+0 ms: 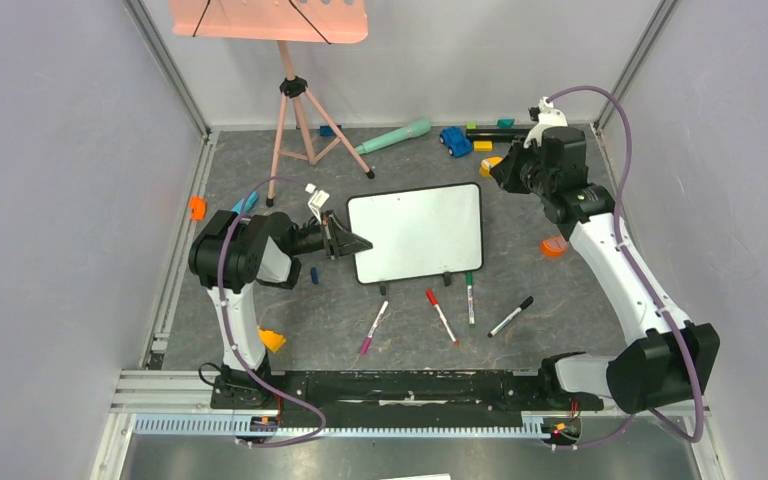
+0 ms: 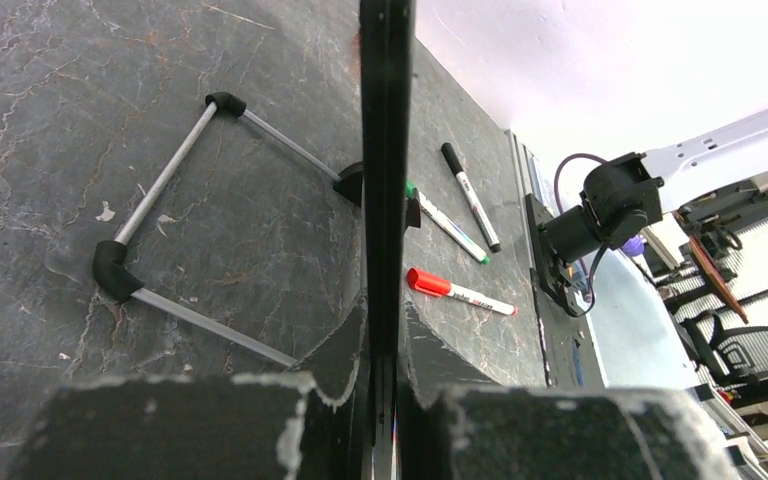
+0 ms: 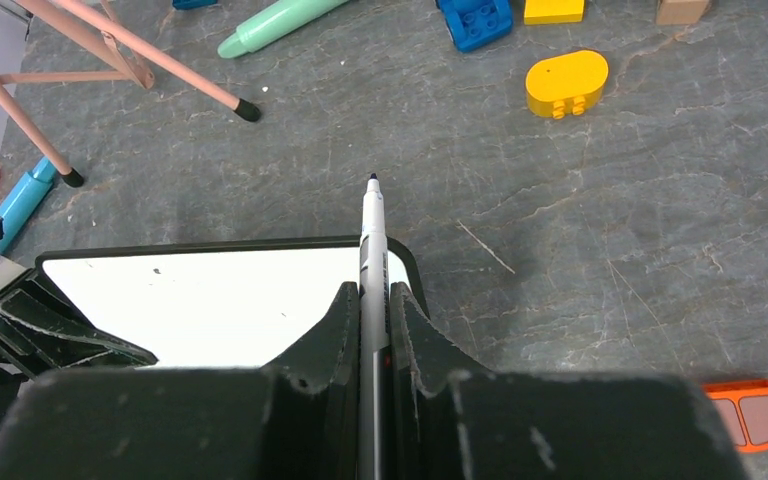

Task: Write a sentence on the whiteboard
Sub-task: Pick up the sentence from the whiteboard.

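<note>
The left gripper is clamped on the left edge of the whiteboard, blank white, black-framed, at mid-table. A marker is pinched in the right gripper. The board's rear wire prop is shown only from the left wrist.

The whiteboard was white with a black frame. The desk was dark grey with thin pale cracks. The stand was pink, the toy car blue, the block yellow. The marker was white with a dark tip. One pen had a red cap.
</note>
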Available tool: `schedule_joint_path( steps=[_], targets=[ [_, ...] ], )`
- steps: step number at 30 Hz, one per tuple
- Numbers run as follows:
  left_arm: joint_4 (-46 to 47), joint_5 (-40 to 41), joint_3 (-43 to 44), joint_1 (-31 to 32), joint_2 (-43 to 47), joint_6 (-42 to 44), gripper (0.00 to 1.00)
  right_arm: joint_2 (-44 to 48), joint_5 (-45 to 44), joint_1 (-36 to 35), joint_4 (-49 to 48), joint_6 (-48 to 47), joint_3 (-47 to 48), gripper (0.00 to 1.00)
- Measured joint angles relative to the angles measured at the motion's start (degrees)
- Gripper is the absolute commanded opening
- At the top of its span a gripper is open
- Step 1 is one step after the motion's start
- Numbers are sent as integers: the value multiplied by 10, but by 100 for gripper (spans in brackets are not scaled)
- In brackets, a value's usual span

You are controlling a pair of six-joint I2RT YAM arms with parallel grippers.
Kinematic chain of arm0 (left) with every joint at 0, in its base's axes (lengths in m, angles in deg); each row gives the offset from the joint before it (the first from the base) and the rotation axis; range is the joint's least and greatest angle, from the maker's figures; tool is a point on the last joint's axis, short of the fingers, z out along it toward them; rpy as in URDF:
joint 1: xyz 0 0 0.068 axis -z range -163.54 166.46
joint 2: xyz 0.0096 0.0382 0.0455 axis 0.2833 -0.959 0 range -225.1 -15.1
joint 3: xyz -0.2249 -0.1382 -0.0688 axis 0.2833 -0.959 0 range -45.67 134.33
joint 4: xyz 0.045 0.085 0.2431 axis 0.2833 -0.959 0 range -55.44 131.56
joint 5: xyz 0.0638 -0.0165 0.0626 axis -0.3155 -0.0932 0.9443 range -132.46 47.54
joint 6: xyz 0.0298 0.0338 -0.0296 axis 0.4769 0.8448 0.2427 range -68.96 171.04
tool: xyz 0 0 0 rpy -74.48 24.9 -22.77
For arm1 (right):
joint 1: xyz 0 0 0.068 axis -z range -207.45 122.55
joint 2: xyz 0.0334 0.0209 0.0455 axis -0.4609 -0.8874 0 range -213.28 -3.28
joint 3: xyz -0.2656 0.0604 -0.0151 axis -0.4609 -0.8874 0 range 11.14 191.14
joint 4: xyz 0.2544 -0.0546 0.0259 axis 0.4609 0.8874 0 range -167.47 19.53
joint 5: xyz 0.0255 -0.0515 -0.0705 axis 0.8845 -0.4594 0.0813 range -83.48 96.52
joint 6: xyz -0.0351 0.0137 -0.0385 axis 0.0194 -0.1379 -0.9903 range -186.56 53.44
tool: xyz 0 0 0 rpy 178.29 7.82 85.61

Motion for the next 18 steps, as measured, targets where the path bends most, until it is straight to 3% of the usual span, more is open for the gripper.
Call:
schedule_joint_path(
  steps=[10, 18],
  targets=[
    [3, 27, -19, 0, 4, -1, 5, -28, 39, -18, -12, -3, 17, 0],
    [4, 30, -20, 0, 5, 1, 2, -28, 62, -36, -45, -3, 17, 0]
  ],
)
